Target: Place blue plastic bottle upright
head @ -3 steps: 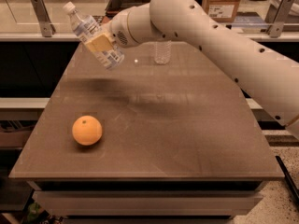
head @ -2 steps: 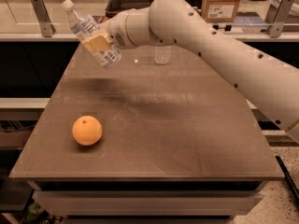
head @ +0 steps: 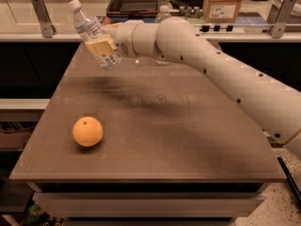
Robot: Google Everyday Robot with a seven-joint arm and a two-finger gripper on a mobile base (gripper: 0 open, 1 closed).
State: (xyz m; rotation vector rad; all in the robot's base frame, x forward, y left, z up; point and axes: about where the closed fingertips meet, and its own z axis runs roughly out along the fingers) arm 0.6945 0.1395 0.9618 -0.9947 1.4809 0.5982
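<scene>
An orange is seen on the worktop at front left. Above the far left edge, the blue plastic bottle is held tilted, white cap up-left, label pale and bluish, clenched at its lower body by the hand

Gripper over far-left table covers midsection of blue plastic bottle.

Lab-like workroom: railed counters, cardboard box; gripper holds blue plastic bottle above table
</scene>
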